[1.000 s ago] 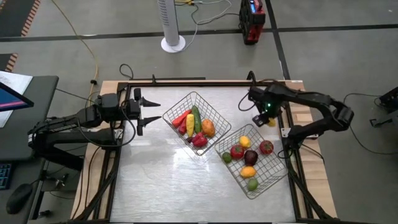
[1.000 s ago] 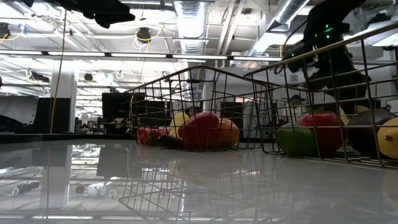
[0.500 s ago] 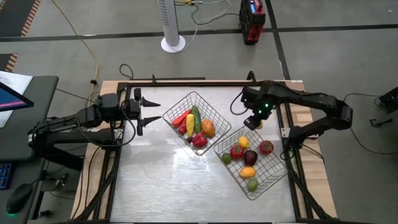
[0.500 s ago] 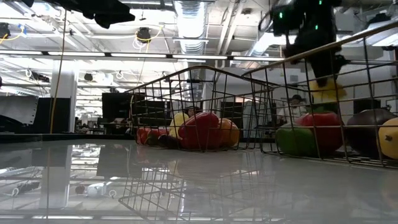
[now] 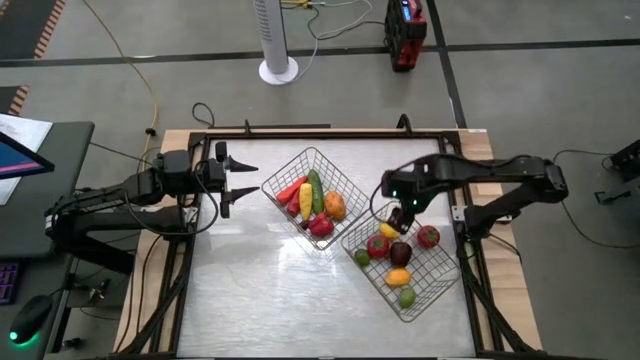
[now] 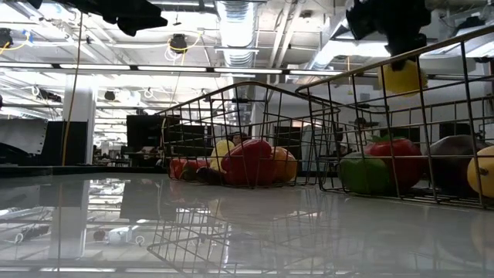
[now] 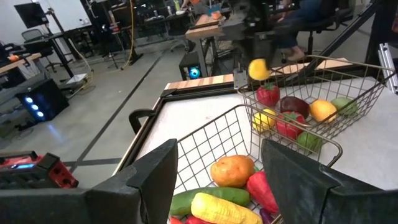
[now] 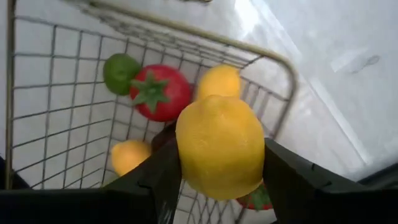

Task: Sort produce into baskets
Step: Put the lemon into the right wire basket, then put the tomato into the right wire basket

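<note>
The right gripper (image 5: 400, 219) is clamped on a yellow lemon (image 8: 219, 145), which is held in the air above the far-left end of the right basket (image 5: 440, 283), the one lying toward the right edge of the surface (image 5: 270, 290). In the low view the lemon (image 6: 402, 76) is seen hanging well above the fruit that lies in this basket. Beneath and around it in the basket, a red tomato (image 8: 160, 92) with a green stalk, a green lime (image 8: 121, 73), another yellow fruit (image 8: 217, 82) and a smaller yellow piece (image 8: 130, 156) are seen in the right wrist view; from above, a dark purple piece (image 5: 401, 251), a red piece (image 5: 428, 237), an orange piece (image 5: 399, 277) and a green piece (image 5: 405, 296) are also made out. The left basket (image 5: 342, 183) is set near the middle of the surface, toward its far edge, close beside the right basket, and is filled with a red pepper (image 5: 290, 190), a yellow piece (image 5: 305, 199), a green cucumber (image 5: 316, 190), an orange fruit (image 5: 334, 206) and a red piece (image 5: 320, 226). The left gripper (image 5: 240, 180) is held at the far-left part of the surface, close by the left basket but higher up, its fingers parted and nothing between them.
</note>
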